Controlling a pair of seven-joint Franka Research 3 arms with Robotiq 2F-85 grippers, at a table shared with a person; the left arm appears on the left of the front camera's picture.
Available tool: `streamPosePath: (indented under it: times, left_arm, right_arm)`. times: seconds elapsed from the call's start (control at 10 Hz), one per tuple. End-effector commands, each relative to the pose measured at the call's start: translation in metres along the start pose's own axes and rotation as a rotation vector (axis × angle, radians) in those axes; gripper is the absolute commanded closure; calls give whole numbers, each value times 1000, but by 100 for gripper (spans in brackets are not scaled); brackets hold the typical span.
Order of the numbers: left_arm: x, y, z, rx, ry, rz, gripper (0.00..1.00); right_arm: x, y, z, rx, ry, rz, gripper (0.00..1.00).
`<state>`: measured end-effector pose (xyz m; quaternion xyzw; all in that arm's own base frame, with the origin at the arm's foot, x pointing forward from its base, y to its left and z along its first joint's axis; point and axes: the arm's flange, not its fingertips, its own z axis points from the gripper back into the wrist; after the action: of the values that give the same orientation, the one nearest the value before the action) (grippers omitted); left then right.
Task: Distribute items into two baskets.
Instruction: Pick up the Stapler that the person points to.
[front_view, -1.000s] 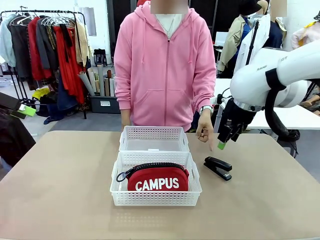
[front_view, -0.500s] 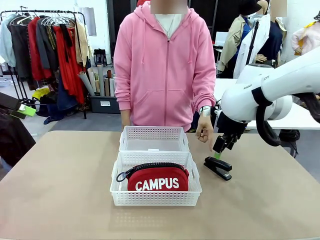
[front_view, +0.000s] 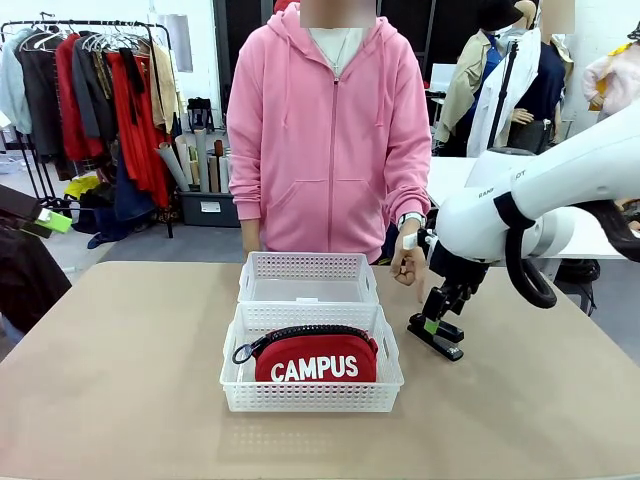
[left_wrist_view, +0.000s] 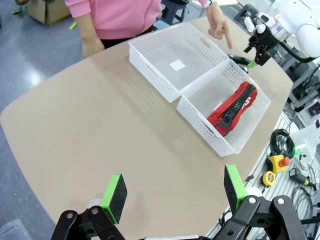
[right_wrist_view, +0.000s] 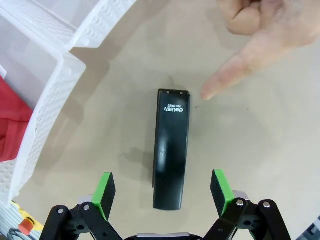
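The red "CAMPUS" pouch (front_view: 315, 358) lies in the near white basket (front_view: 310, 396). The far basket (front_view: 308, 278) behind it holds nothing. The black stapler (front_view: 438, 338) lies on the table right of the near basket. My right gripper (front_view: 432, 324) hangs just above it, open. In the right wrist view the stapler (right_wrist_view: 171, 155) lies lengthwise between the green pads (right_wrist_view: 105, 188), untouched. A person's finger (right_wrist_view: 232, 72) points at it. My left gripper (left_wrist_view: 175, 192) is open and empty, high over the table's left side, far from both baskets (left_wrist_view: 172, 60).
The person in a pink hoodie (front_view: 330, 130) stands at the far edge, one hand (front_view: 407, 265) close to my right gripper. The near basket's wall (right_wrist_view: 45, 115) runs beside the stapler. Cables and tools (left_wrist_view: 280, 165) lie past the table edge.
My right gripper has come down and leftward onto the stapler's position. The person's pointing hand has stayed in place. The left arm has not moved.
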<state>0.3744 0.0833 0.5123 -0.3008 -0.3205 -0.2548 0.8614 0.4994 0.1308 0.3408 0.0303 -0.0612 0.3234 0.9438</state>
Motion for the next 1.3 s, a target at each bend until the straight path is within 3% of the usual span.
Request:
streamPosePath:
  times: [0.0, 0.4, 0.8, 0.9, 1.2]
  left_arm:
    - [0, 0, 1, -10, -16, -1, 0]
    - [0, 0, 1, -10, -16, -1, 0]
    - [0, 0, 1, -10, -16, -1, 0]
    - [0, 0, 1, -10, -16, -1, 0]
    - [0, 0, 1, -10, -16, -1, 0]
  right_arm:
    - [0, 2, -12, -21, -14, -1, 0]
    - [2, 0, -33, -85, 40, -5, 0]
    - [1, 0, -37, -63, 7, -18, 0]
    - [1, -1, -38, -66, 4, -18, 7]
    - [4, -2, -39, -70, -8, -11, 50]
